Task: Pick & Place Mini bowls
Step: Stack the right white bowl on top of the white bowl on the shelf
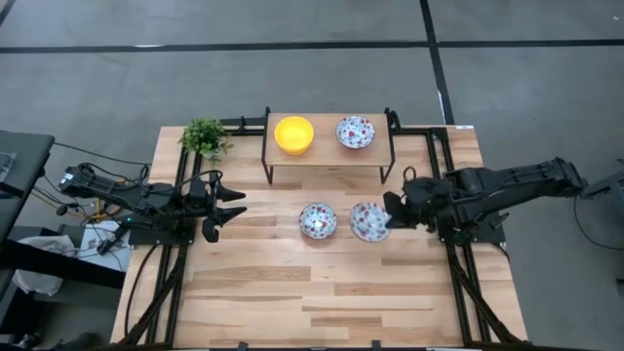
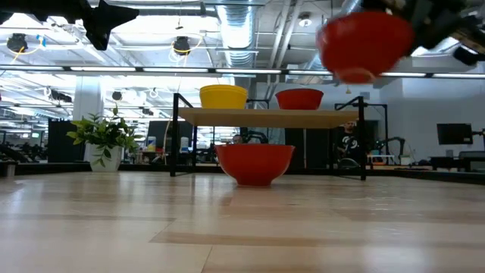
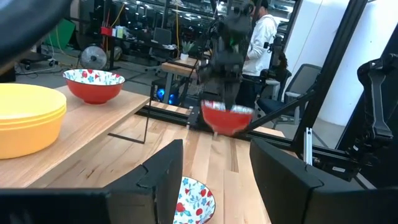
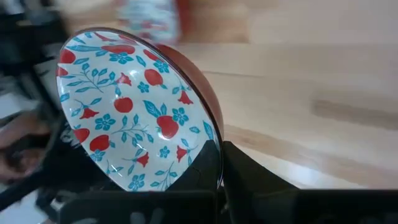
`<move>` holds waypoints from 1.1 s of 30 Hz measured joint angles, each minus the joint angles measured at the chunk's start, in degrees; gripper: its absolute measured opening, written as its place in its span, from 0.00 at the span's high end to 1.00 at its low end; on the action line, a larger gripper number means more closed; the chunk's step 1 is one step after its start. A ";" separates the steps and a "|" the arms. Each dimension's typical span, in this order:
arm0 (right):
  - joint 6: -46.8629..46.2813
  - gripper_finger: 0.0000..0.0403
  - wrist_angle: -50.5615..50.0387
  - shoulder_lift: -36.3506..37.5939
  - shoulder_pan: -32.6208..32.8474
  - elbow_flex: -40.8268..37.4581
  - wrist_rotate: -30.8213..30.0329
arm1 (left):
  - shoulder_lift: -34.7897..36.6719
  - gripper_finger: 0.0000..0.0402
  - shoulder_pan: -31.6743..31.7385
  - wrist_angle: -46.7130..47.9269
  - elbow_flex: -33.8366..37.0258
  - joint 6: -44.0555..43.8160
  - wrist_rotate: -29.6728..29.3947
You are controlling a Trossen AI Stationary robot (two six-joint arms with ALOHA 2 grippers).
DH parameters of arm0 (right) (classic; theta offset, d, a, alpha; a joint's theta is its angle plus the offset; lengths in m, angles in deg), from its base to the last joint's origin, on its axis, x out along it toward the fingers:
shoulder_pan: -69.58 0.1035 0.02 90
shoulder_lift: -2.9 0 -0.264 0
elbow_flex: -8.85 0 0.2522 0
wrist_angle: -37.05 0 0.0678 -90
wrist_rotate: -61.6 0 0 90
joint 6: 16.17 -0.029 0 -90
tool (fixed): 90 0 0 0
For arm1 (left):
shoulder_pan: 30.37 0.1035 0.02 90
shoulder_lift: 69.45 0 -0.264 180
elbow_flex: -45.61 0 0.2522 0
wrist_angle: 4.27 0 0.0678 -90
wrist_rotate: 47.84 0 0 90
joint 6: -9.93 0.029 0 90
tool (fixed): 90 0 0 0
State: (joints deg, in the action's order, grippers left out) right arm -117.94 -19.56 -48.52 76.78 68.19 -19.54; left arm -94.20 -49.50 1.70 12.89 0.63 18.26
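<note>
A small wooden shelf (image 1: 327, 156) at the far middle carries yellow mini bowls (image 1: 293, 135) and a floral mini bowl (image 1: 355, 132). Another floral mini bowl (image 1: 318, 220), red outside, rests on its base on the table in front of the shelf. My right gripper (image 1: 388, 216) is shut on a third floral mini bowl (image 1: 370, 221), which hangs high above the table (image 2: 366, 42). My left gripper (image 1: 229, 205) waits open at the table's left, pointing level toward the bowls, with nothing between its fingers. My right gripper pinches the floral bowl's rim (image 4: 214, 140) on the side toward the table's right edge. One finger (image 4: 208, 171) lies inside the bowl and one (image 4: 255, 177) outside. The fingers slant down from the table's right. The bowl is lifted clear of the table, its opening upward.
A small green plant (image 1: 205, 136) stands at the far left corner. Black frame rails (image 1: 429, 156) run beside the shelf and along both arms' bases. A person (image 3: 261, 37) stands in the room beyond the table. Bare wood lies toward the near edge (image 1: 322, 302).
</note>
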 joint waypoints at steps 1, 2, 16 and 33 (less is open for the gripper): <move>1.79 1.00 0.00 0.00 -0.54 1.22 -0.84 | 0.00 0.54 0.00 -0.02 0.00 0.00 0.00; 3.84 1.00 0.04 0.00 -1.35 2.43 -1.65 | 0.00 0.54 0.00 -0.02 0.00 0.00 -0.01; 34.34 1.00 -2.64 -2.32 -29.36 19.67 8.42 | -0.01 0.54 -0.02 -0.27 0.00 -0.20 -0.02; 71.19 1.00 -35.21 -39.73 -56.38 59.21 28.57 | -0.04 0.54 -0.02 -0.42 0.00 -0.22 -0.02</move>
State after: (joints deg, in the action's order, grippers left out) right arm -46.75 -54.77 -88.25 20.40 127.40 9.02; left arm -94.24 -49.52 1.29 12.89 0.42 18.24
